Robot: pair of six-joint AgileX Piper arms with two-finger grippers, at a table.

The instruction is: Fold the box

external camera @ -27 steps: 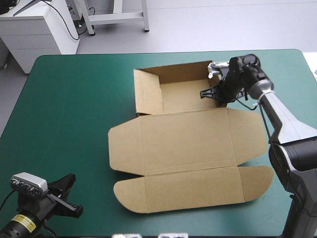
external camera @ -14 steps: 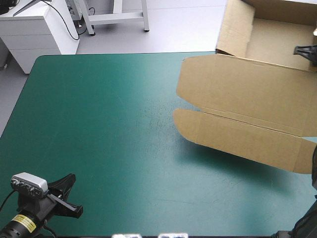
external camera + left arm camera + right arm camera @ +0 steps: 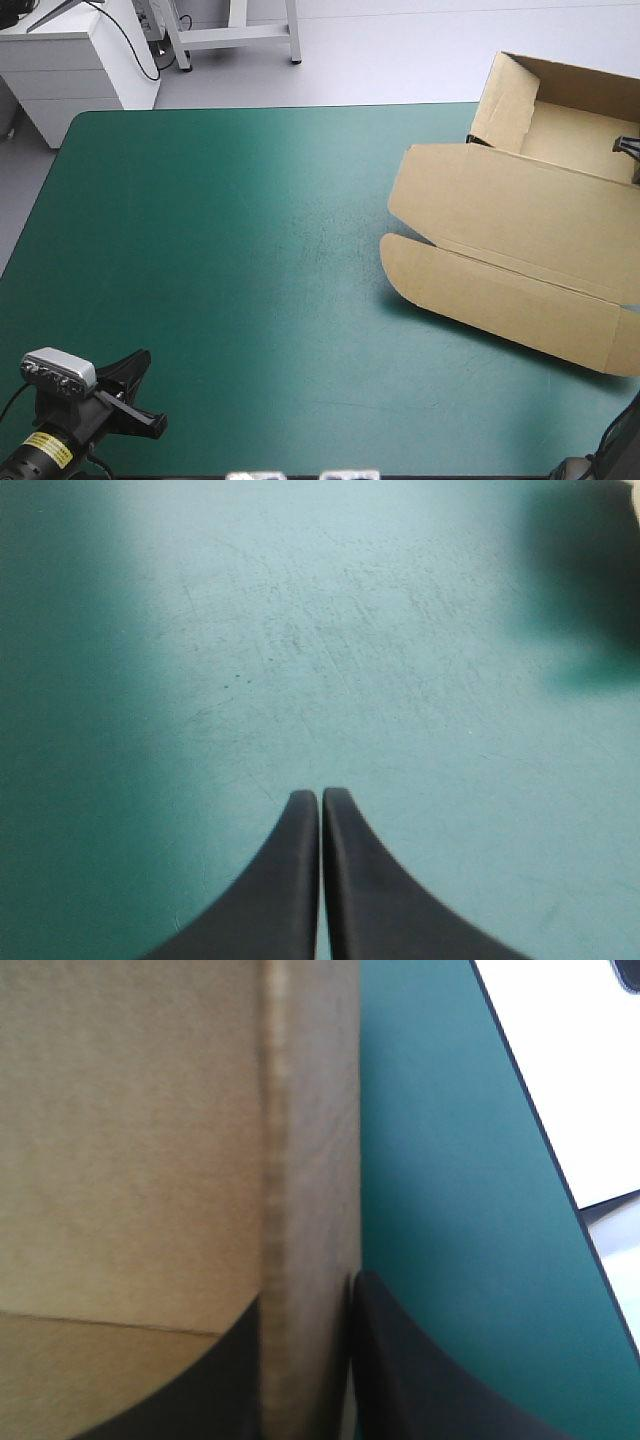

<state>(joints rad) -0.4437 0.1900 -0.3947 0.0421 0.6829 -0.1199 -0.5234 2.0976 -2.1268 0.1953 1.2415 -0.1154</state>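
Right jaws are opening around a wall of the box [image 3: 520,220]; left jaws together, well apart.

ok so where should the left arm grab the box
Probably the lid's rounded end flap of the box, approached from the table's left side. It juts out as a free thin sheet, apparently off the teal-green cover, opposite the tray wall the right gripper is releasing. The left gripper, shut now, must open its fingers first.

The box [image 3: 520,240] overhangs the table's [image 3: 220,260] far right corner, the right gripper [image 3: 310,1295] on its wall; the left gripper [image 3: 320,798] is over the near left corner.
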